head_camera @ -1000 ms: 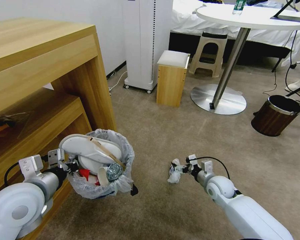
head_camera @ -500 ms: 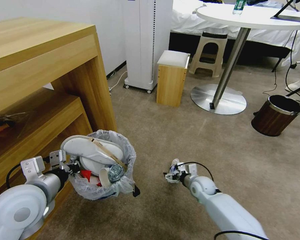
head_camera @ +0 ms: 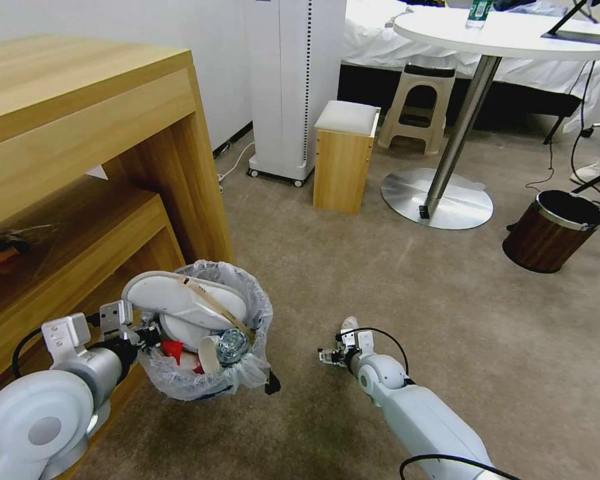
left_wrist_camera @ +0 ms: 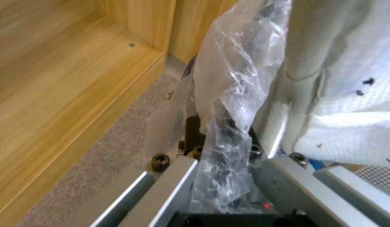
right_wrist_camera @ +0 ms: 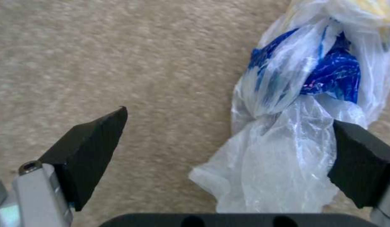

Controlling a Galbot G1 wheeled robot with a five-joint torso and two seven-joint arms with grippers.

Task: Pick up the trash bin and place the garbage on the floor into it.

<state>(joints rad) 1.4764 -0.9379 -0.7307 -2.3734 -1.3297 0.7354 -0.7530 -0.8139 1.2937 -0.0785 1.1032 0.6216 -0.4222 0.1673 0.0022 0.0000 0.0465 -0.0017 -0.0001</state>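
no readable text, labels or numbers

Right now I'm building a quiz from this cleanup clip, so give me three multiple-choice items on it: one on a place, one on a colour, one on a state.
1. Where is the trash bin?
A. On the round table
B. Held by the left gripper beside the wooden shelf unit
C. Under the stool

2. What colour shows inside the crumpled plastic bag on the floor?
A. Blue
B. Green
C. Black

3. How does the right gripper stand?
A. Shut on the bag
B. Shut on nothing
C. Open, low over the carpet by the bag

Answers: 1 B, the left wrist view shows the fingers clamped on the liner at the bin's rim, by the shelf; 2 A, blue patches show through the clear plastic; 3 C, the black pads sit wide apart, the bag near one of them.
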